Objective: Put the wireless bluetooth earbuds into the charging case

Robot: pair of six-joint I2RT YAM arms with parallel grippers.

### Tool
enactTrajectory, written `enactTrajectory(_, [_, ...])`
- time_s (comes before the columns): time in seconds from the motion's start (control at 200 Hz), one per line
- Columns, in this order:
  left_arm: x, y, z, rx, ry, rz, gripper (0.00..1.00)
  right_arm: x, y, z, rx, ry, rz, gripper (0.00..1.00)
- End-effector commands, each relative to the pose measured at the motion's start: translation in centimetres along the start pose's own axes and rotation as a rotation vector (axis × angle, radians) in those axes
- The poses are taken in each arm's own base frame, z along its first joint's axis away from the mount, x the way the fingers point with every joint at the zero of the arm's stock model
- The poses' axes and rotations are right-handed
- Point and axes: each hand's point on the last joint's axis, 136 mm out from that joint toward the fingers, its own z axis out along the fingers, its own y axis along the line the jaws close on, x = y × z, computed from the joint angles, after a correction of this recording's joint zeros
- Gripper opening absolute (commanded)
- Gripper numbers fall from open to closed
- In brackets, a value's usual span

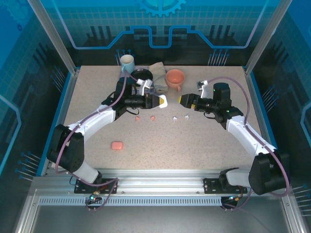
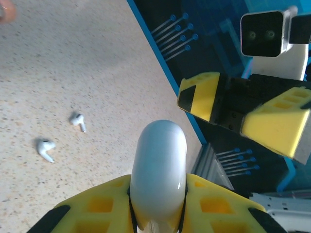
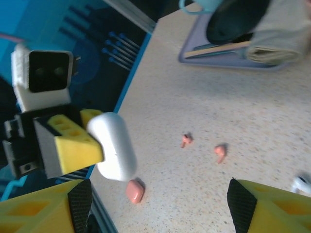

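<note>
- We see our left gripper [image 1: 159,101] clamped on the white charging case [image 2: 159,165].
- Our right gripper [image 1: 183,100] faces it, jaws apart, empty.
- The pink earbuds [image 1: 137,118] and white earbuds [image 1: 174,118] lie on the table [image 1: 194,145], just nearer.

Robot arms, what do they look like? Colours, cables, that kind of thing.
The left arm and right arm have white links, black joints and a looping mauve cable each. The left hand and right hand have chunky yellow fingers with black patches.
</note>
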Motion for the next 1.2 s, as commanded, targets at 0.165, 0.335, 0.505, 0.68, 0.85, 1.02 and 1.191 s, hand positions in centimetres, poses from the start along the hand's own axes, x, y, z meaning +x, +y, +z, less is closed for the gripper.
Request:
enactTrajectory(0.165, [0.6,-0.9,0.3,0.058,0.067,0.008,0.02,0.6,3.5,3.3,-0.128,0.075,-0.119,0.73])
enactTrajectory(0.335, [0.6,-1.2,0.1,0.059,0.067,0.011,0.02,0.6,3.5,4.8,-0.122,0.097,-0.116,0.71])
enactTrajectory(0.505, [0.3,-2.0,-0.3,0.07,0.057,0.027,0.02,1.0,1.8,6.0,-0.072,0.117,-0.077,0.66])
enactTrajectory(0.68, [-0.1,-3.5,-1.1,0.088,0.044,0.064,0.02,1.9,-1.9,6.6,0.001,0.13,-0.002,0.6])
enactTrajectory(0.85, [-0.2,-4.3,-1.9,0.083,0.032,0.088,0.01,1.6,-5.2,4.8,0.021,0.062,0.111,0.58])
enactTrajectory(1.02, [0.0,-3.9,-1.7,0.085,0.031,0.08,0.01,1.4,-2.7,1.6,0.038,-0.007,0.038,0.63])
enactTrajectory(1.191, [-0.1,-3.8,-1.3,0.099,0.029,0.075,0.01,1.6,-0.3,-0.2,0.006,-0.025,0.003,0.73])
